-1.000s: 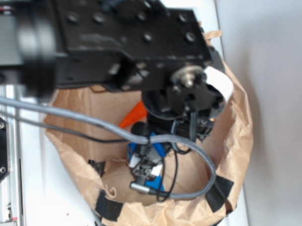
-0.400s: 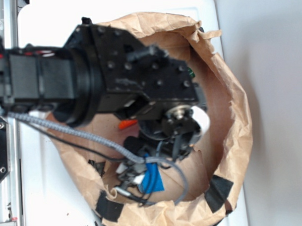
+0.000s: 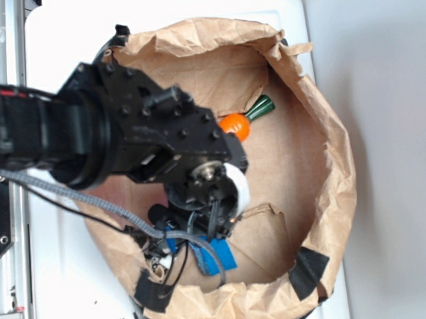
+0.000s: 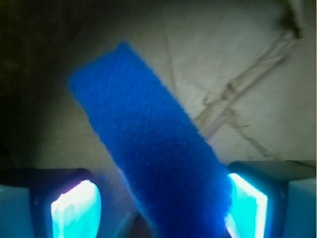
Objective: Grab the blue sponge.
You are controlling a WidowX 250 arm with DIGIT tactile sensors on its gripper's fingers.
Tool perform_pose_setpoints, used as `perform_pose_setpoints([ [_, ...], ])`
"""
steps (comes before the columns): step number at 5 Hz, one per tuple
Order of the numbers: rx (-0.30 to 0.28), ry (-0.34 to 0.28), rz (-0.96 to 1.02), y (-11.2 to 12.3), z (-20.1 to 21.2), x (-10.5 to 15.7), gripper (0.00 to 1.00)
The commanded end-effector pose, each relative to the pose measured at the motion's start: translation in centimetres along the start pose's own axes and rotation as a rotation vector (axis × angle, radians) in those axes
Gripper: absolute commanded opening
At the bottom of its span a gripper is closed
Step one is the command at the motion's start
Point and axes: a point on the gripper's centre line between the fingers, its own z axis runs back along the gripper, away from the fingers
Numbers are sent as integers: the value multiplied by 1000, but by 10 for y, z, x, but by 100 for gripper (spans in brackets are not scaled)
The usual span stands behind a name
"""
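Both fingers [image 4: 247,198] of my gripper [image 4: 161,201] stood apart, the blue sponge [image 4: 153,148] lying slantwise between them, touching the right one, low inside the paper bag [image 3: 336,169].

The black arm [image 3: 93,139] reaches in from the left of the exterior view, its wrist bent downward with grey cable looping beneath. The gripper [image 4: 158,198] points down, its two fingers [image 4: 74,206] spread apart; whether the right one touches anything is unclear through blur.
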Motion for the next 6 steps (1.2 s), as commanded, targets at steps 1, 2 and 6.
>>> perform_pose_setpoints([
  [1,57,-14,-2,-8,-10,-5,0],
  [2,-12,-14,56,-14,24,8,0],
  [6,172,-122,475,-18,152,37,0],
])
